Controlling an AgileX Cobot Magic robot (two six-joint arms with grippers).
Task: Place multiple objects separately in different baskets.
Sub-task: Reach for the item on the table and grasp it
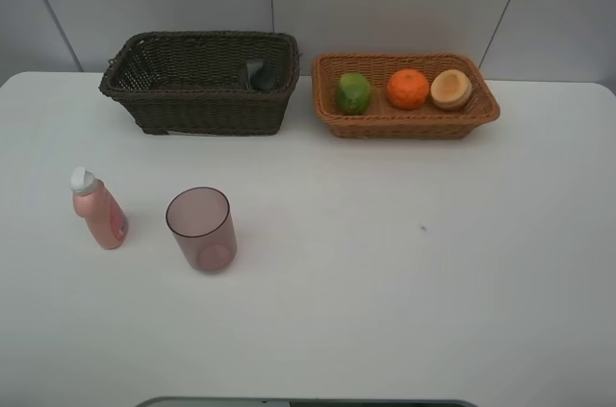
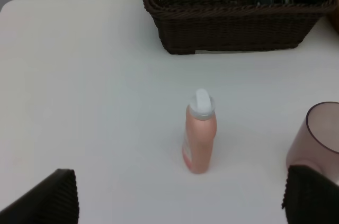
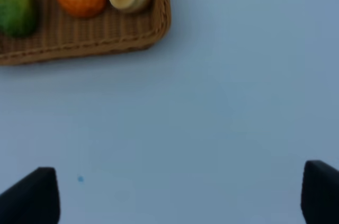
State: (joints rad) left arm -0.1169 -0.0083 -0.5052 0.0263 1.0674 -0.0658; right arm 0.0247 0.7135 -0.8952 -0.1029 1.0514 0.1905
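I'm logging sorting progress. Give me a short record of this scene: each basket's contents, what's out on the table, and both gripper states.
dark brown basket: dark grey bottle inside, at the end nearest the other basket
tan basket: green fruit, mandarin, pale tan round item, in a row
table: pink bottle and mauve cup, both upright, apart
left gripper: open, empty, facing the pink bottle
right gripper: open, empty, over bare table near the tan basket
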